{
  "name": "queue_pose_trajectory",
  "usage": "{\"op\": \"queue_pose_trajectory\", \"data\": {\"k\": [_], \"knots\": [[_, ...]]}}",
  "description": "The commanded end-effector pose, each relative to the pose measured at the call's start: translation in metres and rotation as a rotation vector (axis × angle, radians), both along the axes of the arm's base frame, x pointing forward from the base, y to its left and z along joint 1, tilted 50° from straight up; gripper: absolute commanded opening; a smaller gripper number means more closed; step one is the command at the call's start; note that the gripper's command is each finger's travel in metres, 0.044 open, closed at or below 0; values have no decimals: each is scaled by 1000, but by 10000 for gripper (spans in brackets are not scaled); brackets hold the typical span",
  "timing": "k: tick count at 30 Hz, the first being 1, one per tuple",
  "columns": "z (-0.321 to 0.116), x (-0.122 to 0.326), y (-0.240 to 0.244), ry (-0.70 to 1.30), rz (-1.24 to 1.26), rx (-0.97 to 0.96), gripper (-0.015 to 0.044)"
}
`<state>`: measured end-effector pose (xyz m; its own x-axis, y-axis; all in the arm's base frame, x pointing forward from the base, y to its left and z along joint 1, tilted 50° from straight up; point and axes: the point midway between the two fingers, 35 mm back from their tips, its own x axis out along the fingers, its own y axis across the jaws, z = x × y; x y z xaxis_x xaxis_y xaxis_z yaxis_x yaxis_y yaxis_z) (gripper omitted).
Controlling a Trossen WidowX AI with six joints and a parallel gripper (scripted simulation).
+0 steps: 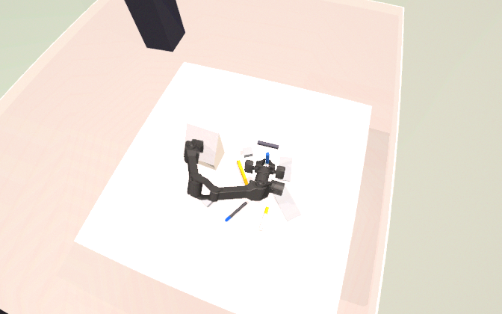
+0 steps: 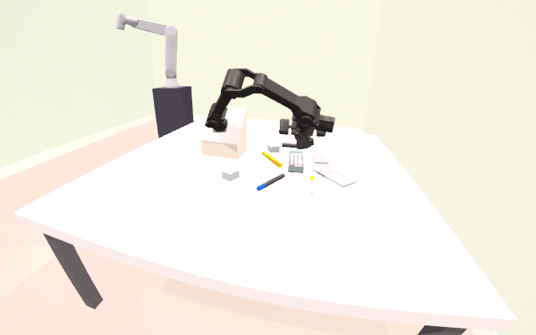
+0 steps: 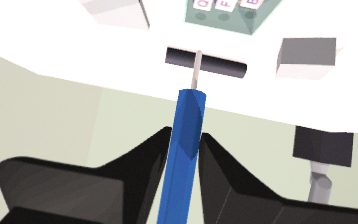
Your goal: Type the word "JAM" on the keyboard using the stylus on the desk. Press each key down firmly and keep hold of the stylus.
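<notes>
My gripper [image 1: 265, 164] [image 3: 185, 136] is shut on the blue stylus [image 1: 267, 157] [image 3: 184, 120]. The stylus points forward, away from the fingers, and its thin pale tip shows against a dark cylinder in the wrist view. The keyboard [image 2: 295, 169] [image 3: 220, 24] is a grey-green tray of light letter keys. In the wrist view only its end shows at the top, with three keys partly in view. The gripper is above and beyond the keyboard's near part in the exterior view, where its fingers are hidden. The arm hides the keyboard in the top view. No contact between tip and keys is visible.
The dark cylinder [image 1: 267, 144] [image 3: 230, 68] and a grey block [image 1: 247, 151] [image 3: 307, 51] lie near the keyboard. A yellow rod [image 1: 241, 170] [image 2: 271, 159], a dark blue-ended pen [image 2: 274, 180], a yellow-capped pen [image 2: 312, 178] and a flat pad [image 2: 334, 175] lie around it. A wedge-shaped box [image 2: 224, 148] stands left.
</notes>
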<state>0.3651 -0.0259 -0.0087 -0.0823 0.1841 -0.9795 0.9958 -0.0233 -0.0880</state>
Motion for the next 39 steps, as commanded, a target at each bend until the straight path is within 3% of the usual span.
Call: {"op": "queue_pose_trajectory", "data": {"k": [1, 7, 22, 25, 39], "knots": [[-4, 2, -3, -3, -13, 5, 0], [-21, -2, -24, -2, -13, 4, 0], [-21, -2, -24, -2, -13, 4, 0], [-21, 0, -24, -3, -13, 4, 79], [-25, 1, -28, -3, -13, 3, 81]]}}
